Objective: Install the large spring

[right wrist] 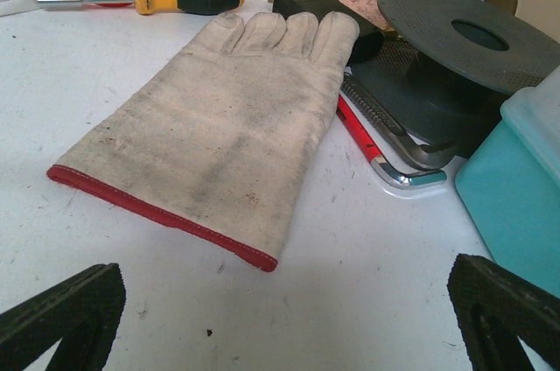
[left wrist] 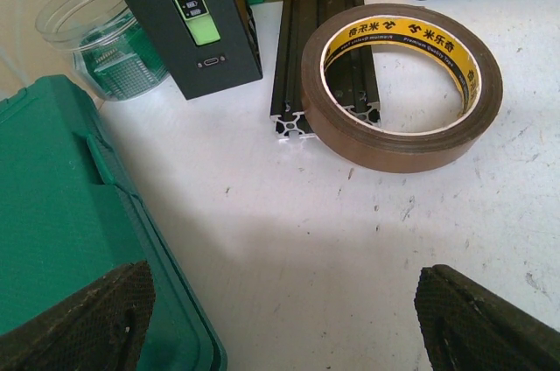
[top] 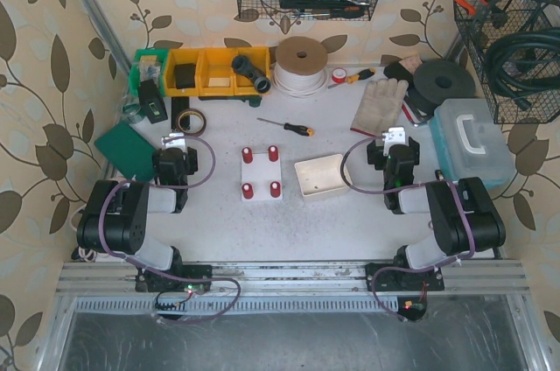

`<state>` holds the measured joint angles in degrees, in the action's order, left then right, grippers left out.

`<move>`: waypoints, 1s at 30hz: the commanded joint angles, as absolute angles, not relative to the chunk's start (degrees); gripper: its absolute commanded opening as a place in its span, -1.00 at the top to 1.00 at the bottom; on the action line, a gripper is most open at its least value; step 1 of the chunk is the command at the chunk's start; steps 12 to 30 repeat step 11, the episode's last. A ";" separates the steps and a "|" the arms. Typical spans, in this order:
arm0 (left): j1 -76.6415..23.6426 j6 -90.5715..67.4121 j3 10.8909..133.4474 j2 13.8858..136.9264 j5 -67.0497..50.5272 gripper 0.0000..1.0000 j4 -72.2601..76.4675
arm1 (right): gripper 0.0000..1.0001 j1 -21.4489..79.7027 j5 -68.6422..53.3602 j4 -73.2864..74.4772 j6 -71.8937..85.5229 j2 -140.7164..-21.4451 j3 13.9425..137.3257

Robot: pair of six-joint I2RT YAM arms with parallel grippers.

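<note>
Both tools, left (left wrist: 280,318) and right (right wrist: 289,318), stand apart and empty, clear of the four-post fixture (top: 261,173); no spring discernible, so stage undetermined.

I see a white bench (top: 219,222) walled in beige paper with a brown leaf pattern (top: 35,126). A white block carrying four dark red pegs (top: 261,173) sits beside a cream open box (top: 322,177). From the left wrist: a brown tape roll with a yellow printed core (left wrist: 402,87), a green plastic case (left wrist: 61,213). From the right wrist: an off-white, grey-smudged work glove with a red hem (right wrist: 214,126), a teal box (right wrist: 516,205).
</note>
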<state>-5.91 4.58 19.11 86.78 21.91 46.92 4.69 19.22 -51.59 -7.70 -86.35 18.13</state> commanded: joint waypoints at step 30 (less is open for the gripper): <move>-5.27 4.13 20.08 85.96 20.94 -0.69 47.20 | -1.00 4.44 18.11 -51.62 -6.77 -86.14 19.34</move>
